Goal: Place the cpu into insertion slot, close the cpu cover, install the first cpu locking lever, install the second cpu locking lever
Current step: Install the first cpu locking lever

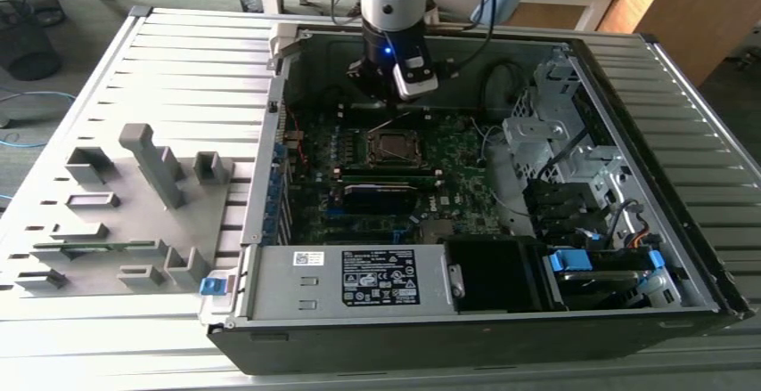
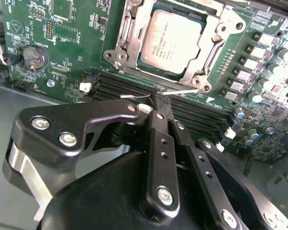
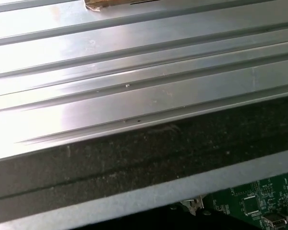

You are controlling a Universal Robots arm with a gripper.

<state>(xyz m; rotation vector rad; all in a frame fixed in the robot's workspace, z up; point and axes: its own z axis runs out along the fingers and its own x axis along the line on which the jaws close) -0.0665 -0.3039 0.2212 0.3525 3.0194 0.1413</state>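
**Pincer closed at a locking lever beside the seated cpu**

In the second wrist view we see the cpu (image 2: pixel 170 40) lying flat in its socket with the cpu cover (image 2: pixel 216 57) down around it, its window framing the chip's silver top. In the exterior view the socket sits mid-board inside the open computer case (image 1: pixel 666 142), at about 6 o'clock from the arm's head. The case rests on a slatted metal table (image 1: pixel 178 79).

The pincer (image 2: pixel 156 98) is drawn together, its black fingers (image 2: pixel 158 139) meeting at a narrow tip. That tip sits at the thin wire locking lever (image 2: pixel 182 91), which runs along the socket edge nearest the memory slots (image 2: pixel 120 86); whether the tip truly grips the wire or only presses it, we cannot tell.

We judge the work to be at a lever step. To do it well, we should keep the tip square on the wire, push steadily down toward the board, and steer the lever under its retaining hook without scraping the memory slots or the cover.
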